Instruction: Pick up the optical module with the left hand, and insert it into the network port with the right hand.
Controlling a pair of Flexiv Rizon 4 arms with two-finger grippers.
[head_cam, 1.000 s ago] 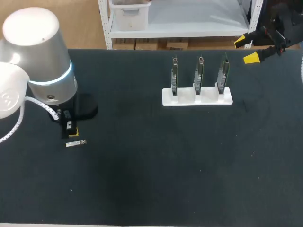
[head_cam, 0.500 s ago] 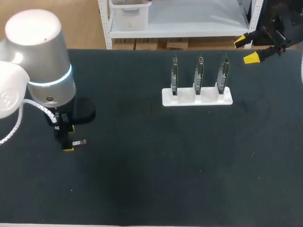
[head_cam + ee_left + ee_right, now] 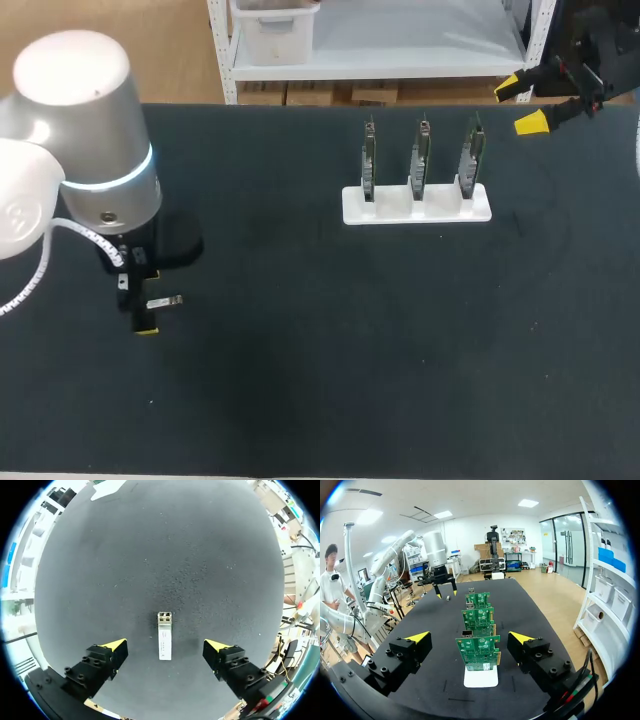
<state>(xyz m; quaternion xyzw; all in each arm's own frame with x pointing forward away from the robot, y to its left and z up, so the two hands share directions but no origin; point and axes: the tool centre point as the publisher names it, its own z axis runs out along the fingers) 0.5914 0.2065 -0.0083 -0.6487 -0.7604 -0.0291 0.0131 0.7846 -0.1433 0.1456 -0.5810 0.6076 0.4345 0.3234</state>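
A dark mat covers the table [image 3: 320,400]. At the left, most of the left gripper [image 3: 140,305] is hidden from above by the bulky wrist housing of the left arm [image 3: 85,140], but both yellow tips can be made out. In the left wrist view its fingers are seen spread wide. The optical module [image 3: 164,636] lies flat on the mat between them and is touched by neither.

Right of the middle, three green circuit boards [image 3: 421,155] are held upright in a white holder [image 3: 416,205]. They are seen edge-on from above, so no socket can be told there. In the right wrist view the network port [image 3: 466,633] is glimpsed as a small metal cage, partly hidden by the nearest board.

At the far right corner the right gripper [image 3: 530,105] is seen, its arm largely cut off. Its fingers are parted, nothing is grasped, and the boards stand ahead of it.
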